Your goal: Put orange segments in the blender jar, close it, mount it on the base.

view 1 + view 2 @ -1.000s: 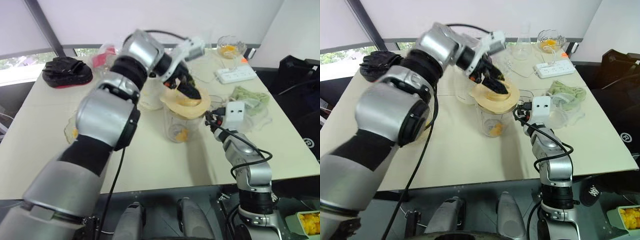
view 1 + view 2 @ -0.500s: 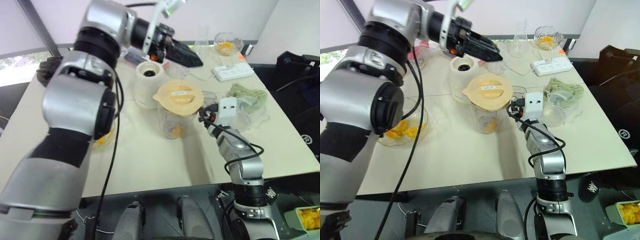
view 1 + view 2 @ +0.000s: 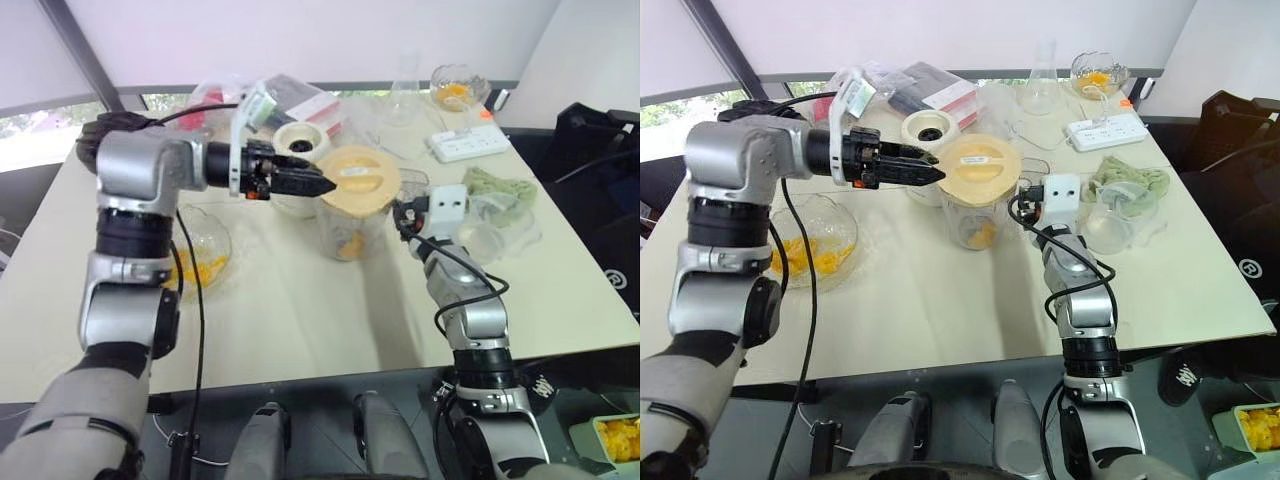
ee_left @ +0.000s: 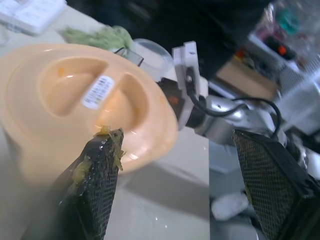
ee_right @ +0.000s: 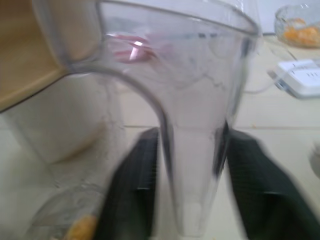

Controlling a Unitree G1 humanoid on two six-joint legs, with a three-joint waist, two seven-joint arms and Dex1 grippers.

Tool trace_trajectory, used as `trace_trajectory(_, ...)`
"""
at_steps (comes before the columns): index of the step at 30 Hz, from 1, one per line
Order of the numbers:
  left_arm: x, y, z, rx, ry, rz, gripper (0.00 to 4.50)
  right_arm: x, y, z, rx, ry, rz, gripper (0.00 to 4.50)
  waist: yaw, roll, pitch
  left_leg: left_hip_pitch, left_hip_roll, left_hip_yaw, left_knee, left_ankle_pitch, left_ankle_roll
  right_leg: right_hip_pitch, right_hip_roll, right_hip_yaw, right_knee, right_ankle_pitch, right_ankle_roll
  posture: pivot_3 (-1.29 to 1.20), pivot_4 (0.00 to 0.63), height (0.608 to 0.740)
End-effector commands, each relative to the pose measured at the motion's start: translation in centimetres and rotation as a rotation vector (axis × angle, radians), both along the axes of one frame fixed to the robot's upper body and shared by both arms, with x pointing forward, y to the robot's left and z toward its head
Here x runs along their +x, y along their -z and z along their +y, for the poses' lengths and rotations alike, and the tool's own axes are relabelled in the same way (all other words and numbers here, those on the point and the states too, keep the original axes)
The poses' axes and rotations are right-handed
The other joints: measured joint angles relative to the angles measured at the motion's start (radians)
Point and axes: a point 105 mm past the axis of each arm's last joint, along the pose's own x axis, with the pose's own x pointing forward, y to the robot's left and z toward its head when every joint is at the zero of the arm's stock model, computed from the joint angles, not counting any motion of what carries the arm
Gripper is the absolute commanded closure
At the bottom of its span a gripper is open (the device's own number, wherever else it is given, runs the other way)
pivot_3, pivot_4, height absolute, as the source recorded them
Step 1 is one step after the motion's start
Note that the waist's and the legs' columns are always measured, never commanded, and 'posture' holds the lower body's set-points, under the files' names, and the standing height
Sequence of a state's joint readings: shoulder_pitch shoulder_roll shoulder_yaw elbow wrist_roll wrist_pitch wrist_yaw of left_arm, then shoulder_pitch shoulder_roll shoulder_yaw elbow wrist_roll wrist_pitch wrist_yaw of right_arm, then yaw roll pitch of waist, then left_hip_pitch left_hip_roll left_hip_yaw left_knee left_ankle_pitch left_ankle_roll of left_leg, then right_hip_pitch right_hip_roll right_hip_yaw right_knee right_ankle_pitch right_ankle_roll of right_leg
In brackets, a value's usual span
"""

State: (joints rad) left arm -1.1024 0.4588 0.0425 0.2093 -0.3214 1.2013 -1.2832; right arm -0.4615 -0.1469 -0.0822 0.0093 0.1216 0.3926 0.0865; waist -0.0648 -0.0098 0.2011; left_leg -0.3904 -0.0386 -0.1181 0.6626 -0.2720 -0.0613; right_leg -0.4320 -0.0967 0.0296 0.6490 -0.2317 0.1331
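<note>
Since the earlier frames the left claw (image 3: 318,185) has swung away from above the cream lid (image 3: 359,180) and out toward the robot's left, and now points level at the lid's edge from the side. Its fingers (image 4: 97,187) stand wide apart with nothing between them; bits of orange pulp cling to one pad. The lid lies across the mouth of the blender jar (image 3: 349,236), just past the left claw's tips. A few orange segments (image 3: 346,246) lie in the bottom of the jar.

The right claw (image 5: 187,195) has eased its grip on the jar's handle (image 5: 192,150): in the right wrist view the clear handle stands between the two black fingers, which sit close on either side of it, loosely parted; whether they touch it cannot be told.

The base (image 3: 929,130) stands on the desk (image 3: 300,330) just behind the left claw's fingers, apart from the jar. A glass bowl (image 3: 810,245) of orange pieces sits below the left forearm.
</note>
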Motion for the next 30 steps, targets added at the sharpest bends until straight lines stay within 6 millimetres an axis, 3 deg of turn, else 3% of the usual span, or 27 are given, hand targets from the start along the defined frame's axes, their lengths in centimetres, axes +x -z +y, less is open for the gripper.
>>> trace_trajectory(1, -0.8, -1.7, 0.4, -0.054, -0.033, -0.044, 0.86, 0.1, -1.5, 0.5, 0.000, -0.024, -0.052, 0.67, -0.002, 0.000, 0.000, 0.000, 0.000, 0.000, 0.000, 0.000, 0.000, 0.000, 0.000, 0.000, 0.000, 0.000, -0.001, 0.00, 0.150, 0.740)
trace_trajectory(2, -0.8, -1.7, 0.5, -0.056, -0.043, -0.045, 0.86, 0.1, -1.5, 0.4, -0.002, -0.022, -0.050, 0.22, -0.002, 0.000, 0.000, 0.001, 0.000, 0.000, 0.000, 0.000, 0.000, 0.000, 0.000, 0.000, 0.000, 0.001, -0.001, 0.00, 0.150, 0.740)
trace_trajectory(15, -0.4, -2.0, 1.0, -0.086, -0.107, -0.047, 0.86, -1.8, -0.6, 0.5, -0.003, -0.033, -0.010, 0.22, -0.004, 0.000, 0.000, 0.003, 0.000, 0.000, 0.000, 0.001, -0.001, 0.002, 0.001, 0.000, 0.001, 0.002, -0.003, 0.00, 0.150, 0.740)
trace_trajectory(29, 0.1, -2.3, 1.3, -0.090, -0.131, -0.067, 0.86, -1.1, -1.2, 0.7, -0.004, -0.028, -0.027, 0.22, -0.004, 0.000, 0.000, 0.003, 0.001, 0.000, 0.000, 0.001, -0.001, 0.002, 0.001, 0.000, 0.000, 0.002, -0.003, 0.00, 0.150, 0.740)
trace_trajectory(30, 0.0, -2.3, 1.2, -0.090, -0.131, -0.067, 0.86, -1.1, -1.3, 0.7, -0.004, -0.028, -0.027, 0.45, -0.004, 0.000, 0.000, 0.003, 0.001, 0.000, 0.000, 0.001, -0.001, 0.002, 0.001, 0.000, 0.000, 0.002, -0.003, 0.00, 0.150, 0.740)
